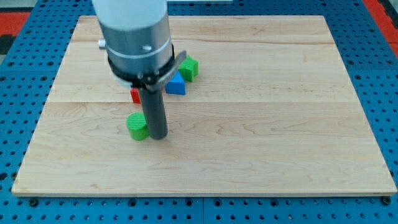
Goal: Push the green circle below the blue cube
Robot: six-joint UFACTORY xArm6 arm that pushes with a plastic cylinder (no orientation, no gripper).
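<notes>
Now our tip [158, 135] sits touching the green circle's [137, 126] right flank, low-left of the block cluster, with the blue cube hidden behind our arm, so its bearing's unclear.

My tip [158, 135] beside green circle [137, 126] (touching)

Pale wooden board [280, 124] of glued planks, lying on a blue perforated base [385, 93]. Small green star block [189, 67] toward the board's 12 o'clock edge. Blue wedge-like block [177, 85] just beside it at its 7 o'clock. Sliver of a red block [134, 95] at the wedge's 8 o'clock, apart from it, shape unclear. Red patches [12, 18] in the far corners, at 10 and 2 o'clock.
</notes>
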